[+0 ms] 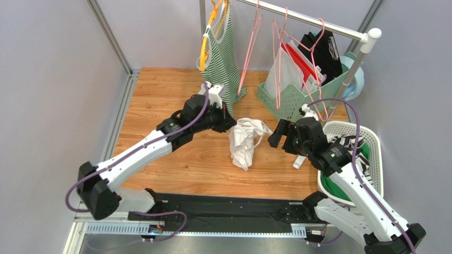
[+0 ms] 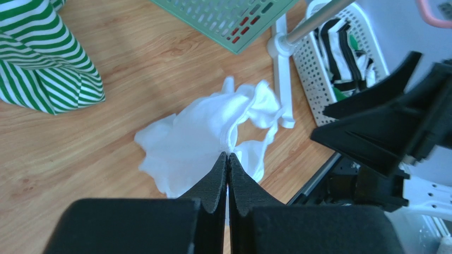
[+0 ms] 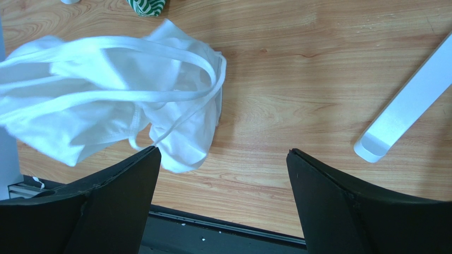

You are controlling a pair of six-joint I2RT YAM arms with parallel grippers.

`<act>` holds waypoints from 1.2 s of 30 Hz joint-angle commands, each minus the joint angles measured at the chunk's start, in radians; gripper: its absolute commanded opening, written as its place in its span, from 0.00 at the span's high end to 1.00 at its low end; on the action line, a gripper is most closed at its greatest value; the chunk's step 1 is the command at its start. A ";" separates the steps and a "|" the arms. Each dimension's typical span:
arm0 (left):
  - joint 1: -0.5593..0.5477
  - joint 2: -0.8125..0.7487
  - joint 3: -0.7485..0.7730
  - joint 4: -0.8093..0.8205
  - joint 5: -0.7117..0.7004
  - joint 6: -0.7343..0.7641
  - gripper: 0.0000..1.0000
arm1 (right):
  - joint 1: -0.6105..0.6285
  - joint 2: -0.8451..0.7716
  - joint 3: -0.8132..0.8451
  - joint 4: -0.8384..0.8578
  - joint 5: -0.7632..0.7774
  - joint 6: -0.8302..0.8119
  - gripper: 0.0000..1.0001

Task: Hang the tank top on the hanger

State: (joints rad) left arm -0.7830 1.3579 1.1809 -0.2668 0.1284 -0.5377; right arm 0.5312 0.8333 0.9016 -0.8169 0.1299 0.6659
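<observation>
Left wrist view: the left gripper (image 2: 228,157) has its two black fingers pressed together with no gap at the tips, and a seam of the white tank top (image 2: 196,132) runs straight into them. The cloth looks pinched there, probably so the thin fabric can be raised by one edge and fall open. The rest of the tank top hangs in crumpled folds beyond the fingertips above the wooden table (image 2: 106,32), with a narrow strap looping out to one side.

In the right wrist view, the right gripper (image 3: 223,152) has its fingers wide apart and holds nothing. It sits just beside the tank top, facing the loose straps. A shadow under the cloth suggests that part is off the table. My guess is that this gripper is open, ready to take a strap or a second edge.

In the overhead view, the two grippers flank the tank top, the left one touching its upper corner. Beyond the tank top, a metal rail (image 1: 307,21) carries the hanger (image 1: 249,53), a thin pink wire one among several alike. It is bare and well apart from the tank top. A green-striped top (image 1: 225,63) hangs on the same rail, beyond the tank top and a little to the left. The tank top is not yet on the hanger.
</observation>
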 commanded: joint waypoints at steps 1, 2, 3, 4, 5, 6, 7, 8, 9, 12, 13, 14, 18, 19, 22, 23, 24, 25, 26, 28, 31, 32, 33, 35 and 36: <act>-0.002 -0.129 -0.226 -0.030 -0.039 -0.050 1.00 | -0.004 0.012 -0.007 0.053 0.007 -0.003 0.04; -0.001 -0.146 -0.259 -0.060 -0.062 -0.056 1.00 | -0.004 0.013 -0.013 0.059 0.004 -0.002 0.04; -0.002 -0.161 -0.291 -0.090 -0.075 -0.068 1.00 | -0.004 0.018 -0.015 0.061 -0.003 -0.002 0.04; -0.002 -0.193 -0.355 -0.150 -0.093 -0.085 1.00 | -0.004 0.021 -0.018 0.064 -0.006 -0.002 0.04; -0.001 -0.206 -0.386 -0.181 -0.152 -0.102 0.99 | -0.005 0.024 -0.020 0.067 -0.009 -0.003 0.04; 0.004 -0.218 -0.414 -0.211 -0.173 -0.131 0.88 | -0.004 0.032 -0.024 0.068 -0.015 -0.006 0.04; 0.008 -0.236 -0.458 -0.239 -0.179 -0.131 0.74 | -0.004 0.033 -0.026 0.067 -0.018 -0.008 0.04; 0.011 -0.244 -0.474 -0.253 -0.187 -0.131 0.46 | -0.004 0.036 -0.027 0.070 -0.019 -0.008 0.04; 0.010 -0.252 -0.481 -0.265 -0.196 -0.136 0.36 | -0.004 0.039 -0.029 0.070 -0.022 -0.011 0.04; 0.010 -0.281 -0.475 -0.299 -0.233 -0.143 0.18 | -0.004 0.044 -0.021 0.065 -0.035 -0.025 0.04; 0.013 -0.292 -0.455 -0.310 -0.254 -0.134 0.12 | -0.004 0.043 -0.018 0.061 -0.038 -0.035 0.04; 0.016 -0.295 -0.440 -0.313 -0.263 -0.125 0.11 | -0.004 0.040 -0.013 0.041 -0.039 -0.038 0.04; 0.076 -0.283 -0.365 -0.322 -0.250 -0.071 0.08 | -0.004 -0.003 -0.012 -0.008 -0.041 -0.072 0.03; 0.120 -0.275 -0.344 -0.310 -0.215 -0.064 0.08 | -0.004 -0.016 -0.009 -0.020 -0.042 -0.080 0.03; 0.194 -0.266 -0.316 -0.281 -0.179 -0.027 0.08 | -0.004 -0.060 -0.001 -0.057 -0.082 -0.115 0.03; 0.212 -0.266 -0.313 -0.270 -0.168 -0.006 0.08 | -0.002 -0.089 -0.003 -0.051 -0.116 -0.153 0.03; 0.231 -0.263 -0.310 -0.256 -0.156 0.007 0.08 | -0.004 -0.100 -0.007 -0.039 -0.216 -0.167 0.05; 0.269 -0.263 -0.310 -0.250 -0.135 0.016 0.08 | 0.004 -0.109 -0.009 -0.022 -0.263 -0.183 0.05; 0.289 -0.266 -0.310 -0.246 -0.116 0.025 0.08 | 0.015 -0.112 0.000 -0.024 -0.304 -0.193 0.07; 0.341 -0.272 -0.314 -0.242 -0.096 0.050 0.08 | 0.086 -0.099 0.022 -0.056 -0.319 -0.203 0.08; 0.395 -0.293 -0.320 -0.255 -0.087 0.079 0.08 | 0.220 -0.074 0.071 -0.088 -0.273 -0.186 0.08; 0.407 -0.301 -0.323 -0.258 -0.082 0.085 0.08 | 0.248 -0.068 0.083 -0.094 -0.263 -0.175 0.08; 0.416 -0.316 -0.329 -0.264 -0.079 0.087 0.08 | 0.275 -0.054 0.120 -0.099 -0.253 -0.157 0.08; 0.436 -0.329 -0.337 -0.272 -0.073 0.096 0.08 | 0.343 -0.031 0.172 -0.125 -0.248 -0.138 0.09; 0.442 -0.338 -0.346 -0.281 -0.073 0.097 0.08 | 0.364 -0.022 0.230 -0.134 -0.245 -0.134 0.09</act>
State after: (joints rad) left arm -0.3683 1.0725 0.8444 -0.5385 0.0223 -0.4885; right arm 0.8112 0.7925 0.9752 -0.9173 -0.1074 0.5110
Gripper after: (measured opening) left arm 0.924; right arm 0.916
